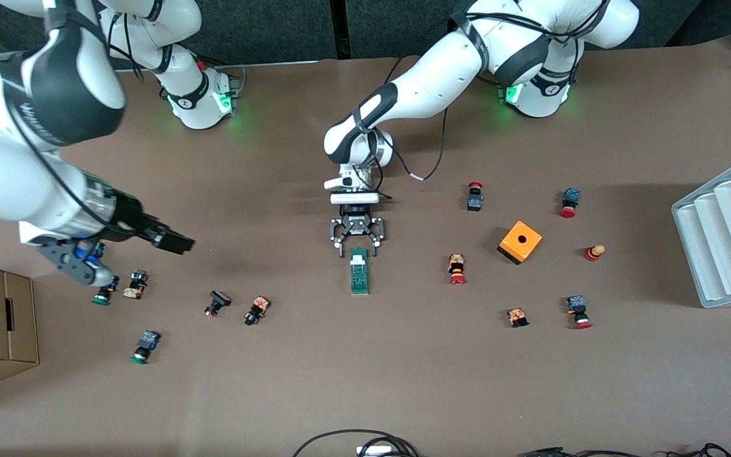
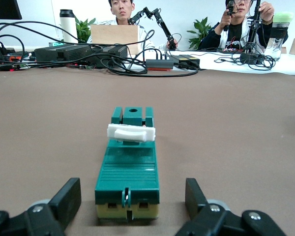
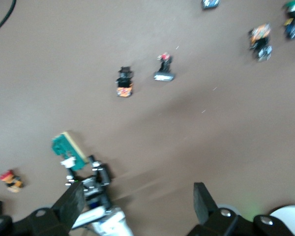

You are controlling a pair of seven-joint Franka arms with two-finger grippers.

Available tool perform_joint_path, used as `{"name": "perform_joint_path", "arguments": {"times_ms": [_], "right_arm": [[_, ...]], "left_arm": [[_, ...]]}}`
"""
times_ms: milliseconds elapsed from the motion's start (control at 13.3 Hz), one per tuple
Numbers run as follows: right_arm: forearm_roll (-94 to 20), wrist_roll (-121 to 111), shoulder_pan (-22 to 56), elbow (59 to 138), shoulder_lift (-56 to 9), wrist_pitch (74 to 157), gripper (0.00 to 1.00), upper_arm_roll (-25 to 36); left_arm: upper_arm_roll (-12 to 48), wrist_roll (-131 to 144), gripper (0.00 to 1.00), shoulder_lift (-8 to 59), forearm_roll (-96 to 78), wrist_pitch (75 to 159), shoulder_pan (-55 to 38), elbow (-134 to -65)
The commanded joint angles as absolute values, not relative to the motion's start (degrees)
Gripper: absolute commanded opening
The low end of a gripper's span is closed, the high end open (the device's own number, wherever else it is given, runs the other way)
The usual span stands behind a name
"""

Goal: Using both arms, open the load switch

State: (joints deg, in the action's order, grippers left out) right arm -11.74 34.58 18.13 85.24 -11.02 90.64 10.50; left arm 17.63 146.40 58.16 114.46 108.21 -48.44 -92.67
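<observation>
- Load switch (image 1: 359,271) lies flat near the table's middle, long axis running toward the front camera, white tab (image 1: 358,258) at the end nearest the arm bases.
- Left gripper (image 1: 357,243) sits low at that tab end, jaws spread, one finger either side of the block's end and touching neither as far as I can see. In the left wrist view the switch (image 2: 128,172) lies centred between the fingers (image 2: 68,200), which I read as a line-up to clamp the body.
- Right gripper (image 1: 139,236) hangs in the air over the table's right-arm end, above a cluster of push buttons (image 1: 136,284), well apart from the switch. Jaws wide, holding nothing; its wrist view shows the bare table between the fingers (image 3: 202,200), with the switch (image 3: 69,151) off to one side.
- My judgement: one arm pins the body so the other can work the tab, hence the left arm's position.
- Orange cube (image 1: 520,242) and more push buttons lie toward the left arm's end, clear of the work.
- Risk as I see it: an off-centre clamp could skate the block on the smooth table.
</observation>
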Motion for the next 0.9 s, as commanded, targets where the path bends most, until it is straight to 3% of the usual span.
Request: {"name": "perform_joint_path", "arguments": {"times_ms": [0, 301, 828], "right_arm": [[-8.9, 24.7, 14.6, 90.8, -5.4, 90.5, 1.0, 9.8], [-5.3, 10.2, 10.1, 91.7, -3.1, 89.9, 1.0, 10.0], [0.5, -4.2, 6.3, 91.8, -1.8, 90.5, 1.0, 10.4]], "left_arm": [[17.4, 142.7, 0.94, 57.4, 111.9, 109.1, -48.6, -91.8], [17.4, 133.4, 0.99, 54.1, 105.8, 114.0, -47.6, -91.8], [17.5, 108.4, 1.0, 47.2, 88.6, 119.4, -47.2, -91.4]]}}
